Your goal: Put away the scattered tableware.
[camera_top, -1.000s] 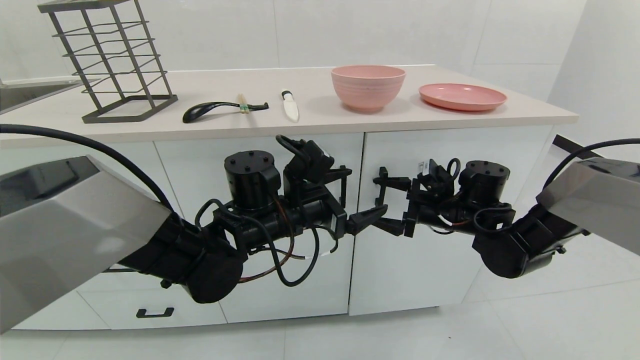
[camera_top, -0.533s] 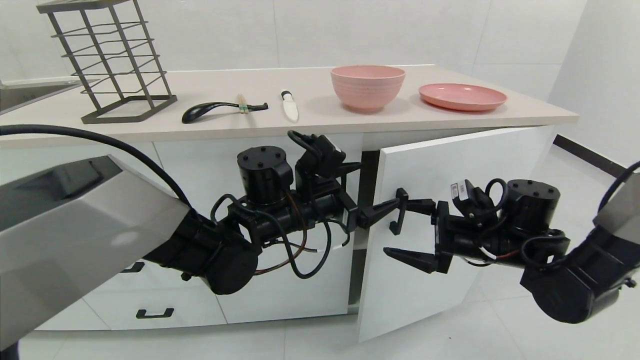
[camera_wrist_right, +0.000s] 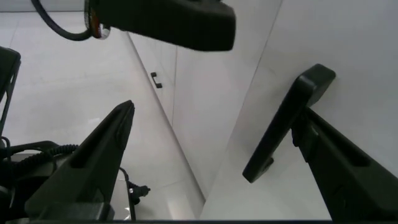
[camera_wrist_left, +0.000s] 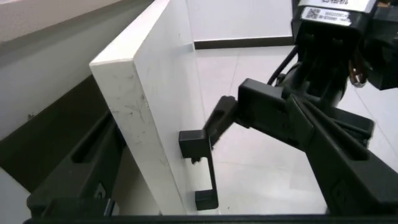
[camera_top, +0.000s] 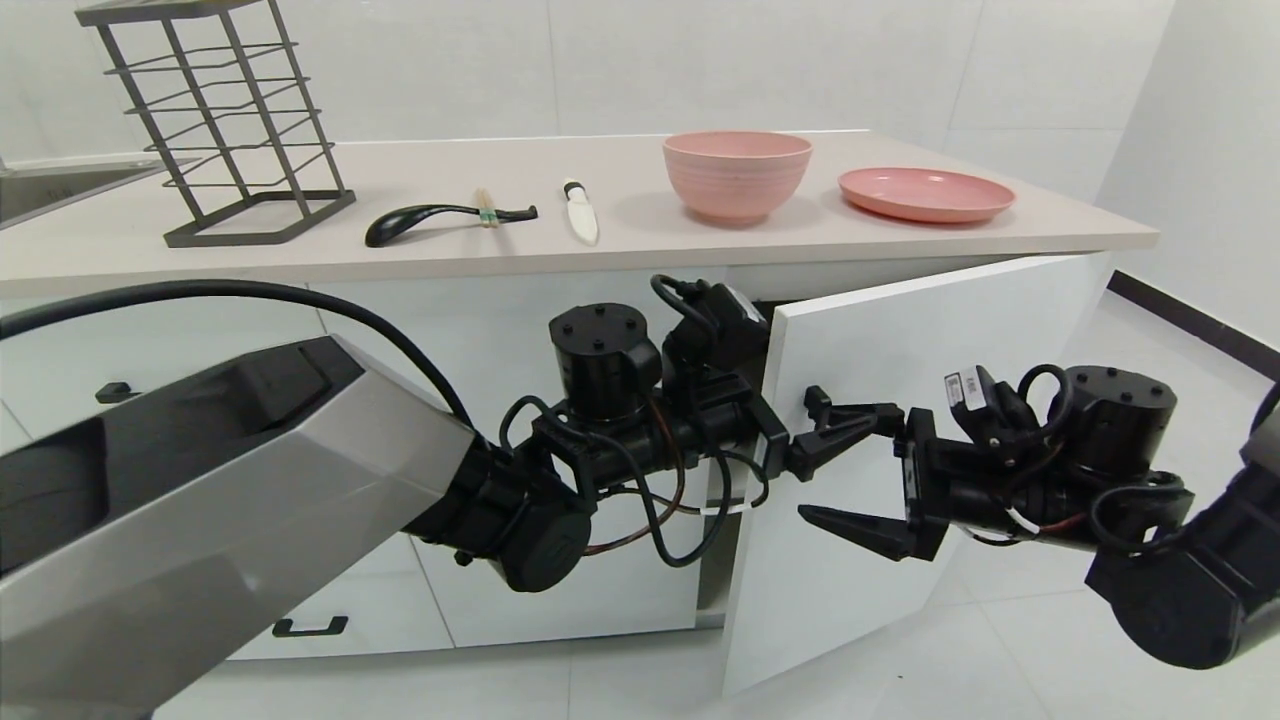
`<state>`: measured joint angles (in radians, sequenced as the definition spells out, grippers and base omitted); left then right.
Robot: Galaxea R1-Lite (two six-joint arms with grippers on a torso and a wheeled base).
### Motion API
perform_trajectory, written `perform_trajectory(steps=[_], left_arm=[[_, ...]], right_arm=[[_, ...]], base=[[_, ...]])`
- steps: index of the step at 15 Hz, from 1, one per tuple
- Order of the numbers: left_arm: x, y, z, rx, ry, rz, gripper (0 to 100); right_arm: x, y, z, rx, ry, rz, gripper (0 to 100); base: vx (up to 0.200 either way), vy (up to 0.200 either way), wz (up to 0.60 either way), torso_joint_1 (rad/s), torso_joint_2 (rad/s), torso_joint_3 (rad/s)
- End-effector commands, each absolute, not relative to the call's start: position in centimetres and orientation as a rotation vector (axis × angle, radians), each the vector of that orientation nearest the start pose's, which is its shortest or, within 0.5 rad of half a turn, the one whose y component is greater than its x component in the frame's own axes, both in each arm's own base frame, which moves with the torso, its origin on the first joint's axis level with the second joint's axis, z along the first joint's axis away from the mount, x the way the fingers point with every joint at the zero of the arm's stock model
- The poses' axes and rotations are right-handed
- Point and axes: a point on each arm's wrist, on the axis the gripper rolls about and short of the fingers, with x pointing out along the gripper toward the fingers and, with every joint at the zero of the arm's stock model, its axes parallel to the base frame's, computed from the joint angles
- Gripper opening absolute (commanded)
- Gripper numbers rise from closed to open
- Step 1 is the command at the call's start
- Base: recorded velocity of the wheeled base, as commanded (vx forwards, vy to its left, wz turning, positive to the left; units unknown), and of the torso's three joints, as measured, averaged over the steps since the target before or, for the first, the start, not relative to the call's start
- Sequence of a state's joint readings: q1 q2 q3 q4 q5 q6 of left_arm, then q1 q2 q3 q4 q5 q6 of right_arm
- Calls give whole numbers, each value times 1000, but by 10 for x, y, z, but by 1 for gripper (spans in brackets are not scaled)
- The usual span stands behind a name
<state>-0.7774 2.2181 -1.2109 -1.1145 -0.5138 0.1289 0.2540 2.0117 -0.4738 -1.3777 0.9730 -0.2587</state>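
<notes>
On the counter lie a pink bowl, a pink plate, a black spoon, chopsticks and a white knife. Below them the white cabinet door stands partly swung out. My right gripper is open in front of the door, its upper finger hooked at the black handle. My left gripper is open at the door's free edge, right beside the handle. One of its fingers is hidden behind the door.
A dark wire rack stands at the counter's left end, next to a sink. A drawer with a black handle sits low on the left. Tiled floor lies open to the right of the door.
The cabinet door went from closed to swung out, pulled by my right gripper moving back and right. My left arm moved right, up to the door's edge.
</notes>
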Motion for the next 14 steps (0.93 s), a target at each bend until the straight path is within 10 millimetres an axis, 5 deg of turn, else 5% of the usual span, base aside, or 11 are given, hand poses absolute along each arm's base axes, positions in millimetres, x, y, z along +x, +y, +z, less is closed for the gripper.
perform_trajectory(steps=[1,6,10,14], left_arm=[[303,-316,142,95,-196,-1287,100],[306,-315,145,90,-200,-1241,100],[307,-316,147,88,-196,-1179,100],[293,-328,145,87,-193,-1220,100]], right_arm=[[289,84,81,-158,19,1201,100],[272,65,66,-143,92,1153,100],[225,59,85,-162,75,1149,100],[156,47,123,-230,-88,1135,100]], base=[[0,0,0,0,0,0],[0,0,0,0,0,0],[0,0,0,0,0,0],[0,0,0,0,0,0]])
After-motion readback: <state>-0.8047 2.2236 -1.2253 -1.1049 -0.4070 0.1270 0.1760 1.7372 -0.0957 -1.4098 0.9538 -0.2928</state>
